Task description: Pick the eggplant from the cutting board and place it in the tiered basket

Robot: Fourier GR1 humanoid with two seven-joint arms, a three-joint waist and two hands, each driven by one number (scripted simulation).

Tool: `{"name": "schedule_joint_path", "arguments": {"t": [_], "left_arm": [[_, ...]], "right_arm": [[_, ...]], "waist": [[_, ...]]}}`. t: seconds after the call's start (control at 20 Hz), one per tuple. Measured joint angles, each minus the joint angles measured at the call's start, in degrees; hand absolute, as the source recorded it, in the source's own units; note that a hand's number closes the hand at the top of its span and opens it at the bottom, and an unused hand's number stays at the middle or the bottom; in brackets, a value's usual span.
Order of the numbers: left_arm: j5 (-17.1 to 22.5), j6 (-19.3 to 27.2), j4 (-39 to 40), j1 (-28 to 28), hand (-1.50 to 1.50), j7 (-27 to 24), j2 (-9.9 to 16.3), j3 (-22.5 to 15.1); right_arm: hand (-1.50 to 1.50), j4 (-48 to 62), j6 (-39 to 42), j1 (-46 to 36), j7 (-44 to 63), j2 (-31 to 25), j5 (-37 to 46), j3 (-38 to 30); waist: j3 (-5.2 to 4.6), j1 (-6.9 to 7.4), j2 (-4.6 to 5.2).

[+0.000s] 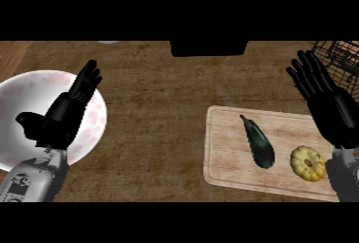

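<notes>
Right hand [328, 107]: black, fingers straight and pointing up the view, nothing in its hold; it sits over the right end of the cutting board, with its fingertips near the wire basket. Left hand [61, 114]: black, fingers likewise straight and extended, thumb out to the left, holding nothing; it shows over the white plate at the view's left. Eggplant [259, 141]: dark green-black, long and slim, lying flat on the cutting board [228, 163] with its stem end toward the top of the view; apart from both hands. Yellow squash [307, 163]: round and ridged, on the same board, just to the right of the eggplant and not touching it. Tiered basket [341, 59]: dark wire, only partly in view at the upper right corner. White plate [28, 85]: round, faint pink pattern, left side of the brown counter [157, 109]. Dark rectangular object [209, 47]: top centre edge, kind not discernible.
</notes>
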Motion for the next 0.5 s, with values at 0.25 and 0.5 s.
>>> {"name": "schedule_joint_path", "arguments": {"t": [0.25,0.5], "left_arm": [[1.0,-0.6,0.0,4.4,0.00,1.1,0.3,1.7],[3.3,-1.1,2.2,8.1,0.00,1.9,0.1,3.4]], "right_arm": [[1.50,-0.4,-1.9,-1.9,2.1,4.7,2.3,4.9],[-1.50,4.9,-12.3,0.5,9.9,2.2,13.5,5.2]], "waist": [[-0.92,1.01,-0.33],[-1.67,0.54,-0.15]]}}
